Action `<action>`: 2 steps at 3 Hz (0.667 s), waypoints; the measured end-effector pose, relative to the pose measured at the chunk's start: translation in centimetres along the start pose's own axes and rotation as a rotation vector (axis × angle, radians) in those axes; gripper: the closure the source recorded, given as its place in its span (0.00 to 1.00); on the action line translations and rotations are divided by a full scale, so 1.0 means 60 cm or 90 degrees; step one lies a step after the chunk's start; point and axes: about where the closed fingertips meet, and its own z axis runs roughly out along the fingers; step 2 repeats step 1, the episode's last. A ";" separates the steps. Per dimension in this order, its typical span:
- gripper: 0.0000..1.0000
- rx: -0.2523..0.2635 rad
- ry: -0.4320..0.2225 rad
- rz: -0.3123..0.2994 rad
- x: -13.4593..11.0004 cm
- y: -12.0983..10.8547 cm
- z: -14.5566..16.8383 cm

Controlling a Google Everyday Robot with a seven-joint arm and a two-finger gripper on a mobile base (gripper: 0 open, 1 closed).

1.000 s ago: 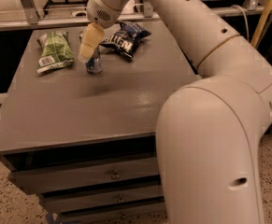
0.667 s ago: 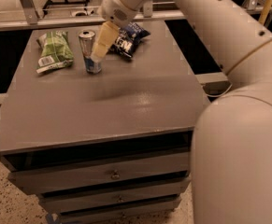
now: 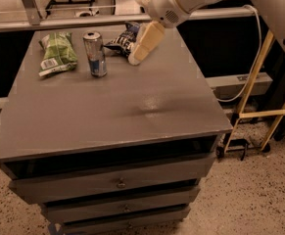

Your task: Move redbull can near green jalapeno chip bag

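A grey table (image 3: 132,111) with drawers (image 3: 117,182) below stands on a speckled floor (image 3: 249,195). At its far left lies the green jalapeno chip bag (image 3: 58,53), white label toward the front. Just beside it on the right, not touching, the redbull can (image 3: 95,54) stands upright. Further right lies a dark blue chip bag (image 3: 122,39). A yellow frame (image 3: 259,82) leans at the room's right side. The gripper (image 3: 137,55) hangs tilted above the table in front of the blue bag, right of the can and apart from it; its fingers are apart.
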 end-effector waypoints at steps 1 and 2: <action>0.00 0.000 0.000 0.000 0.000 0.000 0.000; 0.00 0.000 0.000 0.000 0.000 0.000 0.000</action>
